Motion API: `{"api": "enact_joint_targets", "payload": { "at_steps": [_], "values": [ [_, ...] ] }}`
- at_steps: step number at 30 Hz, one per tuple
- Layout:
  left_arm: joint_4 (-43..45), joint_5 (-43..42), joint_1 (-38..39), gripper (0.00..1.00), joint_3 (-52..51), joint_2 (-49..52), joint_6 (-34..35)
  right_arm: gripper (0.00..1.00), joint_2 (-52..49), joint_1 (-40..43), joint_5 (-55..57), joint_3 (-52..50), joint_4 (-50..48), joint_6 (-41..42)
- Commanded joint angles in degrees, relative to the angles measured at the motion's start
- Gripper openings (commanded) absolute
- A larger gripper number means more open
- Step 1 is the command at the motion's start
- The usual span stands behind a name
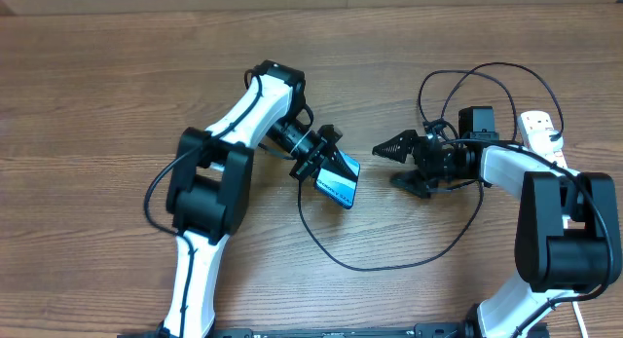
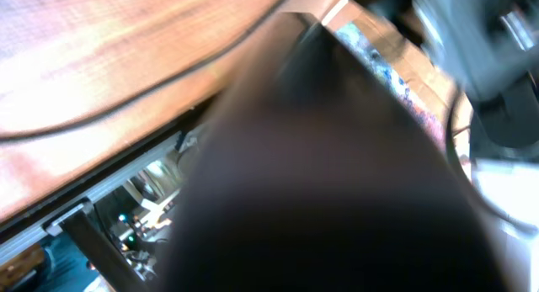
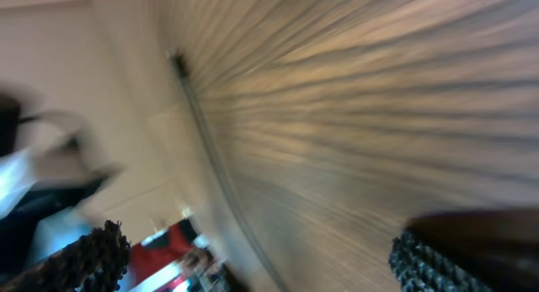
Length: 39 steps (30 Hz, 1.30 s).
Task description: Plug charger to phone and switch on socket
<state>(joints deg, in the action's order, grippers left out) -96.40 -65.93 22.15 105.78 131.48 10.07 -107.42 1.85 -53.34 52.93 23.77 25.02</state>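
My left gripper point(image 1: 326, 155) is shut on the phone point(image 1: 341, 185) and holds it tilted above the table, blue screen facing up. In the left wrist view the phone point(image 2: 337, 183) is a dark blur in the middle of the frame. The charger, a thin black cable point(image 1: 370, 268), loops on the table from beside the phone round to the right arm. I cannot make out its plug tip. My right gripper point(image 1: 387, 148) is open and empty, pointing left toward the phone with a gap between them. Its fingers point(image 3: 269, 258) stand wide apart over the wood. The white socket point(image 1: 538, 131) lies at the far right, partly hidden.
More cable loops point(image 1: 467, 80) lie behind the right arm. The cable also shows in the left wrist view point(image 2: 168, 86) and the right wrist view point(image 3: 206, 149). Both wrist views are blurred. The table's front edge is near the arm bases.
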Motion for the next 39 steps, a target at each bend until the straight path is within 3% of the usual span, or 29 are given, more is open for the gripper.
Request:
{"api": "enact_joint_targets", "payload": {
  "at_steps": [1, 13, 20, 28, 33, 39],
  "values": [
    [-0.5, 0.3, -0.5, 0.04, 0.3, -10.6, 4.6, 1.00, 0.6, 0.2, 9.2, 0.7, 0.0, -1.5],
    [-0.5, 12.9, 0.1, 0.04, 0.3, -28.8, 18.4, 1.00, 0.6, 0.2, 13.0, 0.7, 1.3, -1.5],
    [-0.4, 6.1, 2.6, 0.04, 0.3, -31.8, 22.3, 1.00, 0.6, 0.2, 13.0, 0.7, 1.2, -1.5],
    [-0.2, -8.9, 2.5, 0.04, 0.3, -31.8, 25.7, 1.00, 0.6, 0.2, 13.0, 0.7, 1.2, -1.5],
    [-0.2, -9.5, 2.5, 0.04, 0.3, -31.8, 35.0, 1.00, 0.6, 0.2, 13.0, 0.7, 1.2, -1.5],
    [1.2, -9.6, 2.5, 0.04, 0.3, -31.8, 40.0, 1.00, 0.6, 0.2, 13.0, 0.7, 1.2, -1.5]
  ]
}}
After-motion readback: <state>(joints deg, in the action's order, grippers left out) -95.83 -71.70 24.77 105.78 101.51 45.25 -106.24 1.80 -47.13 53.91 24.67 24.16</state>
